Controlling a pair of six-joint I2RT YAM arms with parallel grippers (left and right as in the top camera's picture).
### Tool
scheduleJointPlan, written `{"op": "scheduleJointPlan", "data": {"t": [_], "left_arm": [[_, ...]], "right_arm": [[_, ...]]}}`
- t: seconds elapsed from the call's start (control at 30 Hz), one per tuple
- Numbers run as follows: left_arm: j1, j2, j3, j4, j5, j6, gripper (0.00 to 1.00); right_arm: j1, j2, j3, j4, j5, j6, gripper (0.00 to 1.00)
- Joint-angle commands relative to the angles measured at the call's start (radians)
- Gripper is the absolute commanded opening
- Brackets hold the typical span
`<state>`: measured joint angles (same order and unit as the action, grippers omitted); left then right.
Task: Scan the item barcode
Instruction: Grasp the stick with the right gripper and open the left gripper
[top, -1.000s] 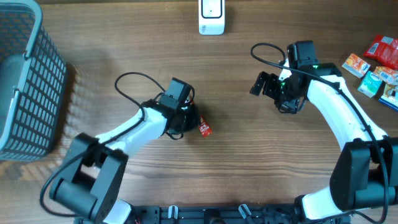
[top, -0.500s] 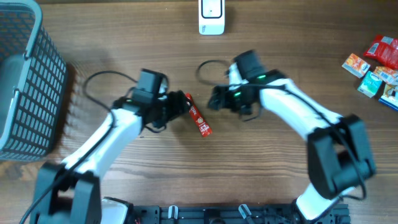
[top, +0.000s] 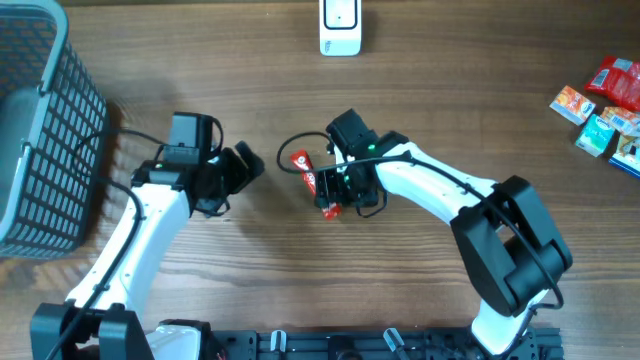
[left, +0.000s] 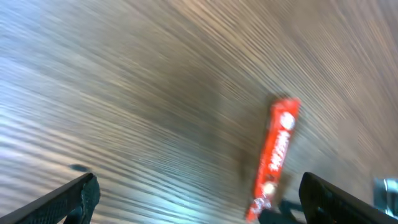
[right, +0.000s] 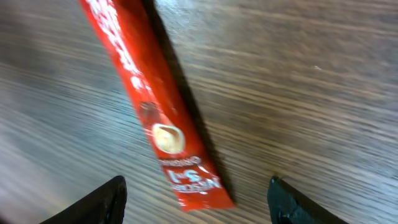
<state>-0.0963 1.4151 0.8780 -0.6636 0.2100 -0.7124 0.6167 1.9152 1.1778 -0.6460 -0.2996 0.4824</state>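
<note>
Red 3-in-1 sachet (right: 146, 99), grey basket (top: 45, 150) well apart.
The left gripper (left: 199, 196) is spread wide; the sachet is straddled by the spread right gripper (right: 198, 186).

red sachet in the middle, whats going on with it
The red sachet lies flat on the table, and nothing grips it. The right fingers hang open over it, one on either side of its end. The left fingers are open too, a little way off and holding nothing. The white scanner stands at the table's far edge, well clear of the sachet.
</note>
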Motion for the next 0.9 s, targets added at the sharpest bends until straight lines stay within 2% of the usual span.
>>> {"op": "scheduleJointPlan", "data": {"t": [0.0,0.13,0.33,0.57,0.7,0.87], "left_arm": [[0.058,-0.016,-0.001,-0.011,-0.059,-0.029,1.00],[0.080,-0.016,-0.001,-0.014,-0.060,-0.029,1.00],[0.111,-0.016,-0.001,-0.040,-0.132,-0.029,1.00],[0.179,-0.016,-0.001,-0.081,-0.134,-0.028,1.00],[0.186,-0.016,-0.001,-0.094,-0.133,-0.028,1.00],[0.186,-0.016,-0.001,-0.094,-0.133,-0.028,1.00]], "right_arm": [[0.039,0.013,0.040,-0.056,0.213,-0.134,0.73],[0.119,0.013,0.054,-0.083,0.441,-0.225,0.77],[0.260,0.013,0.054,-0.063,0.632,-0.249,0.77],[0.298,0.013,0.051,-0.027,0.634,-0.301,0.75],[0.292,0.013,0.036,0.005,0.608,-0.356,0.71],[0.292,0.013,0.022,0.017,0.587,-0.351,0.65]]}}
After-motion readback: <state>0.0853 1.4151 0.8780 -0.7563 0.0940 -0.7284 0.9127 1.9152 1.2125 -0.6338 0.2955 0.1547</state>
